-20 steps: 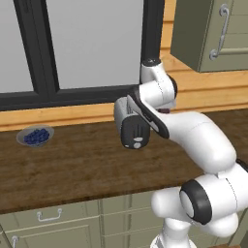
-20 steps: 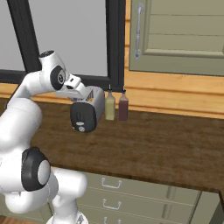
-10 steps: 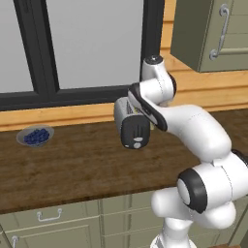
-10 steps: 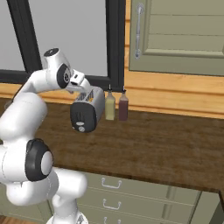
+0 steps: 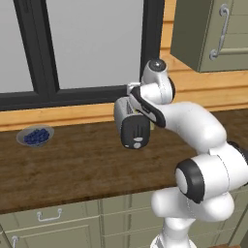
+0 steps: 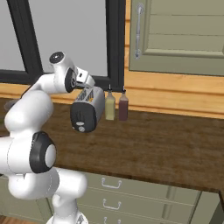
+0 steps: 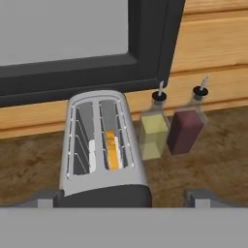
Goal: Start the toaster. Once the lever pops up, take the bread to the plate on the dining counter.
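The white arm rises from the base, bends at a dark elbow joint and reaches forward, its wrist turned downward. The gripper hangs with its two dark fingertips spread wide apart, jaws parted, nothing between them.

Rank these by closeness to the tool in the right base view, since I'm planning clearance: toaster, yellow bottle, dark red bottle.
1. toaster, just under the tool
2. yellow bottle, right of the toaster
3. dark red bottle, farther right

Dark-framed window, wood wall, olive cabinets.
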